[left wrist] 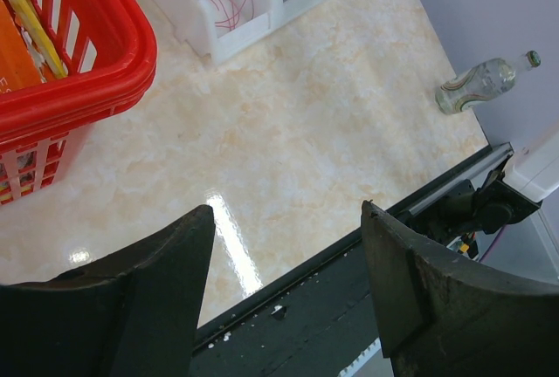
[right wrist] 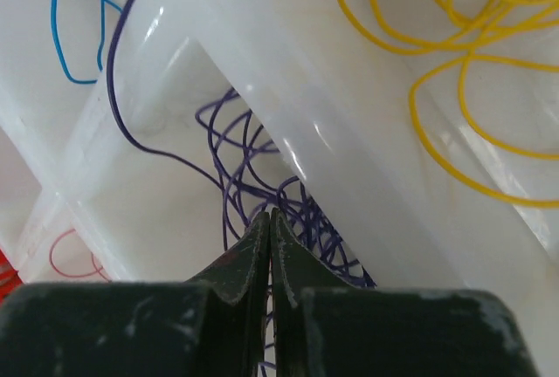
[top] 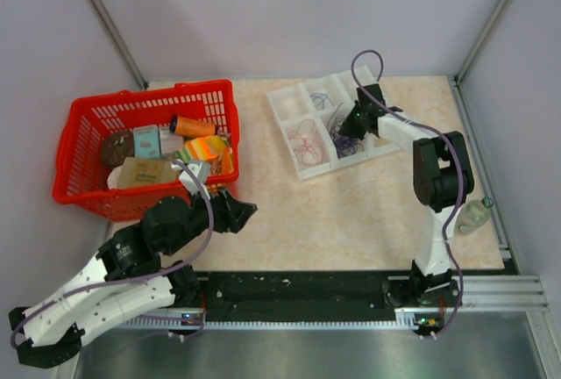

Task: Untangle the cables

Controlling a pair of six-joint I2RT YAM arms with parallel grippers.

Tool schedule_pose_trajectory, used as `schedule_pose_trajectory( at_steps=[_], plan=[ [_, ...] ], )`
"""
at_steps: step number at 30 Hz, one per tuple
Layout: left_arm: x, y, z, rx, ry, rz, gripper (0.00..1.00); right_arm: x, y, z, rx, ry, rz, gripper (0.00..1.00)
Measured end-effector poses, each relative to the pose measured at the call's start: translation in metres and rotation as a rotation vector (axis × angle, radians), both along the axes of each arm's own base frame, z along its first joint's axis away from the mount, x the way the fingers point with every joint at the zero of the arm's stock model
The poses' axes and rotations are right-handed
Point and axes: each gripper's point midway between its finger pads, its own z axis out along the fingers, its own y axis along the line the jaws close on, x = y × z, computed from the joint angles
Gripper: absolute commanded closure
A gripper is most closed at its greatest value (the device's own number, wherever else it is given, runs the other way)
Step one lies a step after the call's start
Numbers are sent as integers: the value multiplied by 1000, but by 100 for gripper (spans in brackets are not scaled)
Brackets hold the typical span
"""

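Note:
The cables lie sorted in a white divided tray: pink-red wires, blue wires and a purple bundle. My right gripper is down in the purple compartment. In the right wrist view its jaws are pressed together at the purple wires, with a strand running between them. Blue wires and yellow wires lie in neighbouring compartments. My left gripper is open and empty, high over the table near the front rail.
A red basket of packaged goods stands at the left, its corner in the left wrist view. A clear plastic bottle lies at the table's right edge. The black front rail runs between the arm bases.

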Motion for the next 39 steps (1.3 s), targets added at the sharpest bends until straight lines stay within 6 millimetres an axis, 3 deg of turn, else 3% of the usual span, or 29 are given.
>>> schedule_pose_trajectory(
  at_steps=[3, 5, 7, 13, 16, 21, 30, 37, 39],
  plan=[
    [0, 0, 0, 0, 0, 0, 28, -12, -4, 3, -4, 1, 9, 100],
    [0, 0, 0, 0, 0, 0, 28, -17, -5, 11, -10, -22, 25, 78],
    [0, 0, 0, 0, 0, 0, 28, -16, -5, 21, -9, -58, 40, 63],
    [0, -1, 0, 0, 1, -4, 28, 10, 2, 57, 11, -171, 79, 48],
    [-1, -1, 0, -1, 1, -4, 28, 37, 7, 72, 15, -211, 62, 43],
    [0, -1, 0, -1, 1, -4, 28, 56, 7, 66, 12, -209, 28, 53],
    [0, -1, 0, 0, 1, -4, 28, 51, 0, 36, -28, -103, -46, 60],
    [0, -1, 0, 2, 1, -3, 28, 59, 4, 37, -12, -109, -67, 97],
    [0, 0, 0, 0, 0, -3, 28, 58, 6, 39, 8, -116, -72, 100]
  ],
)
